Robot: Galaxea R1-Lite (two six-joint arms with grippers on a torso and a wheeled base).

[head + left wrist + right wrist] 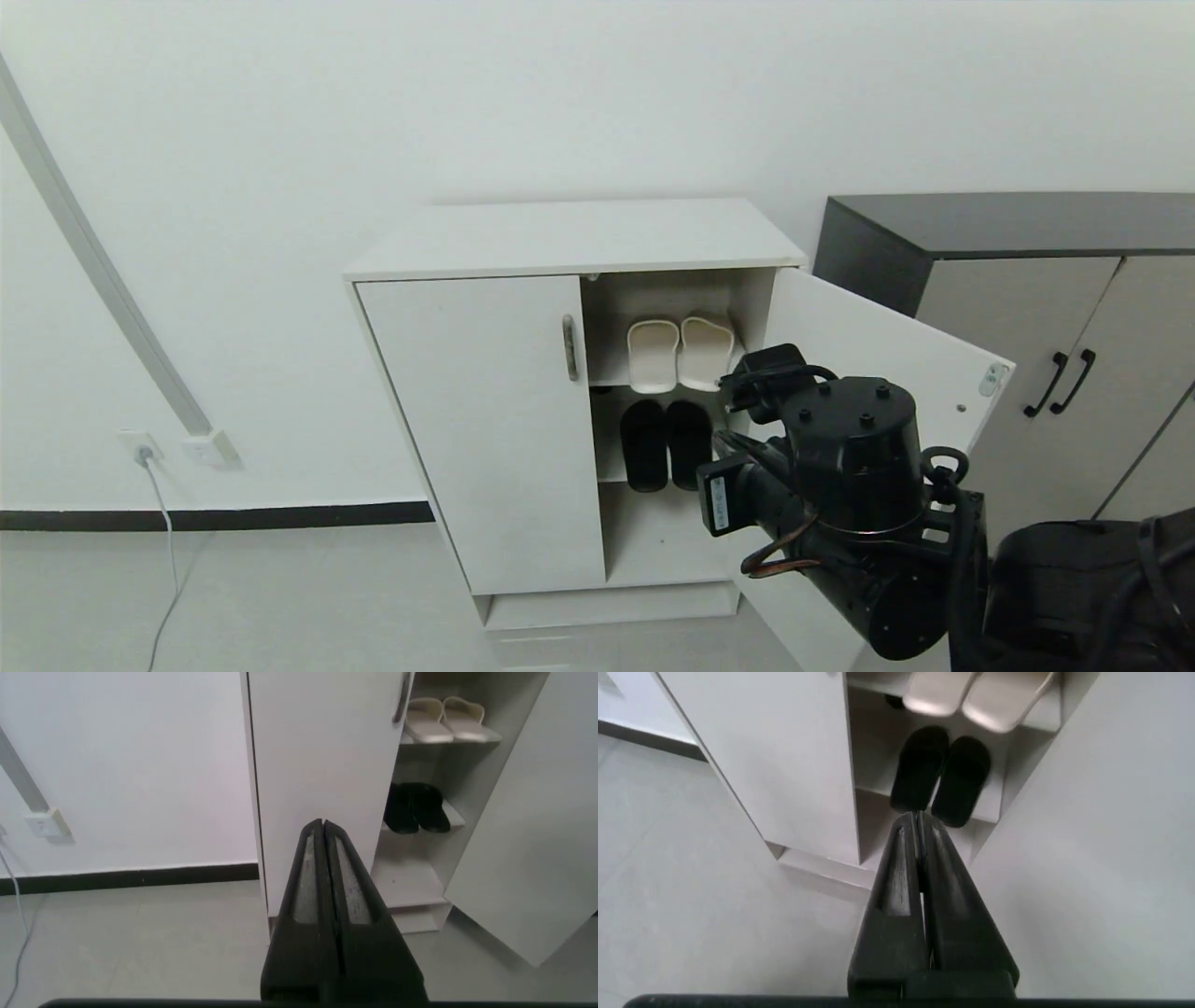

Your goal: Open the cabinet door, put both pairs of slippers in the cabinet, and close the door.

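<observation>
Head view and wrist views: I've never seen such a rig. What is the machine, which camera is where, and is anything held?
It is a wheeled robot with two arms. The wide picture comes from its head camera; the black right arm shows in front. The other two look along the left gripper and right gripper from wrist cameras; both are shut, holding nothing. The white cabinet has its right door open. Inside, white slippers lie on the upper shelf, black slippers on the shelf below.
</observation>
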